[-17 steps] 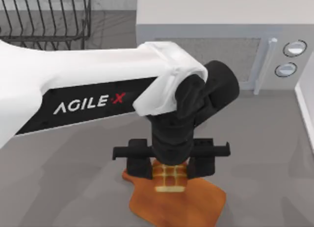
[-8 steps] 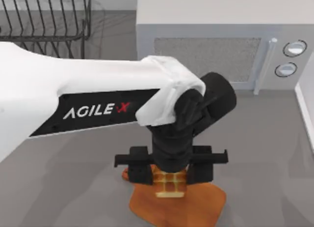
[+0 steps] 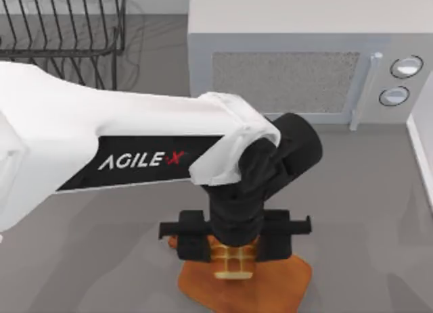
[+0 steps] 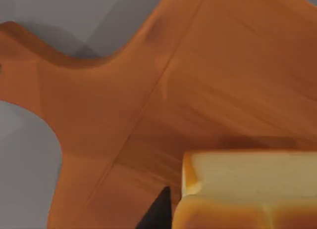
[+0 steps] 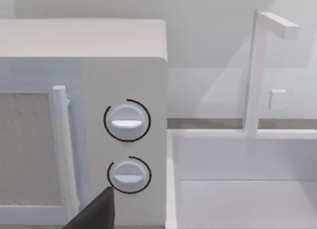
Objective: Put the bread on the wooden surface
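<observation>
The bread, a small golden piece with a brown grid, hangs between the fingers of my left gripper, which is shut on it. It is right over the wide part of the orange-brown wooden surface at the table's front middle. In the left wrist view the bread sits just above the board and casts a shadow on it; I cannot tell whether they touch. My right gripper is parked facing the microwave's knobs.
A white microwave stands at the back right, close behind the left arm. A wire dish rack is at the back left. A white sink with a faucet borders the table's right.
My left gripper has carried the bread a little toward the table's front and lower, over the board. The arm's white link has shifted with it.
</observation>
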You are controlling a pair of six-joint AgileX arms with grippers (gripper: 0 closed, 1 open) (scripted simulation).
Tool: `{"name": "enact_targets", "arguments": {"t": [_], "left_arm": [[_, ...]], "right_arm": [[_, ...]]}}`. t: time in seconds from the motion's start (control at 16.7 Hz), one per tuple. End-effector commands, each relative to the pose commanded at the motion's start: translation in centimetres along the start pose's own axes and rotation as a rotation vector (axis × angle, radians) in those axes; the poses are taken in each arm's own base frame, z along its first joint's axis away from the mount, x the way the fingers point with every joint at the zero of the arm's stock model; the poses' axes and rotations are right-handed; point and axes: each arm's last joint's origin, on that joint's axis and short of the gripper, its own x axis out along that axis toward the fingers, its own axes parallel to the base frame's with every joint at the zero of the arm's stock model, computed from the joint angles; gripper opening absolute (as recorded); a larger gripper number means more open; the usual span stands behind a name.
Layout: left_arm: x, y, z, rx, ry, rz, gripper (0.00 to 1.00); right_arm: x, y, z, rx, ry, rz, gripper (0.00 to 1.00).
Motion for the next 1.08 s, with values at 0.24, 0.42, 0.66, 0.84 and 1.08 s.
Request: {"name": "enact_targets", "arguments": {"t": [0.24,0.42,0.66,0.84,1.08], "left_arm": [[0.0,0.0,0.0,0.0,0.0,0.0,0.08],[0.0,0.0,0.0,0.0,0.0,0.0,0.3],[0.0,0.0,0.0,0.0,0.0,0.0,0.6],[0.0,0.0,0.0,0.0,0.0,0.0,0.83],[0.0,0.0,0.0,0.0,0.0,0.0,1.0]], "right_arm": [[0.0,0.0,0.0,0.0,0.0,0.0,1.0],[0.0,0.0,0.0,0.0,0.0,0.0,1.0],[0.0,0.0,0.0,0.0,0.0,0.0,1.0],[0.0,0.0,0.0,0.0,0.0,0.0,1.0],[0.0,0.0,0.0,0.0,0.0,0.0,1.0]]}}
